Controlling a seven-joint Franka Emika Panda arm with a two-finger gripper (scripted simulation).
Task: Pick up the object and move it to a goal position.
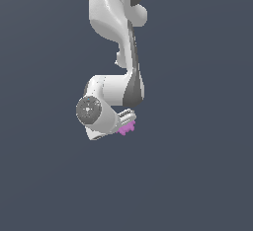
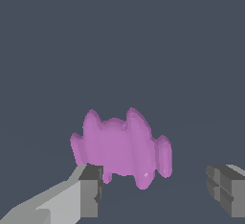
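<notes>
Fingers (image 2: 91, 192) come first in the wrist view: two grey pads spread wide, one close to an edge of the pink-purple object (image 2: 119, 146), the other well off to the far side with bare floor between. So the gripper (image 2: 158, 192) is open and has hold of nothing; I'd say it is spread this far to straddle the lumpy piece before closing. Whether the near pad touches the object I cannot tell. The object lies just beyond the pads, its knobbly, notched outline broadside to them, which looks like a fair line for a pinch across its width. From the exterior view the white arm (image 1: 116, 32) is folded down over it, and only a pink sliver peeps out beside the hand. No goal marker shows anywhere.
</notes>
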